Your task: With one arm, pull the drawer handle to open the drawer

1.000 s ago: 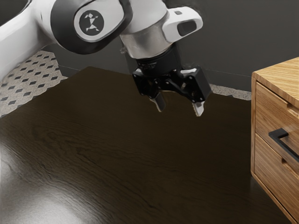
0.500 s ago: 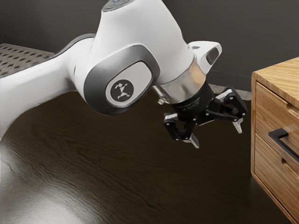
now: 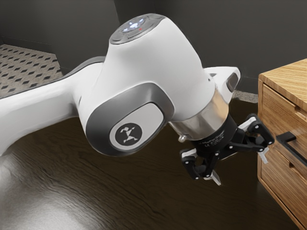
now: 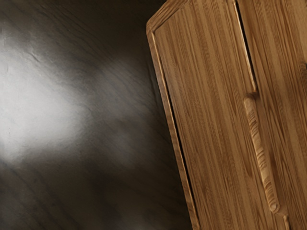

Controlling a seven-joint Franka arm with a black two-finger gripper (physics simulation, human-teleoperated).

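Approach stage. Arm's black two-finger gripper [image 3: 241, 166] at exterior view's right, just beside front of light wooden drawer cabinet [image 3: 283, 79], not touching it. Fingers spread wide, nothing between them. Hand tilted toward cabinet face, likely so fingers can straddle black bar handle [image 3: 290, 143]. Handle on drawer front, near upper fingertip, apart from it. Drawer fronts look flush: drawer judged shut. Exterior view gives finger spread and handle. Wrist view gives grained front panel [image 4: 211, 120], dark seam [image 4: 243, 48] and dark glossy table [image 4: 72, 120] alongside.
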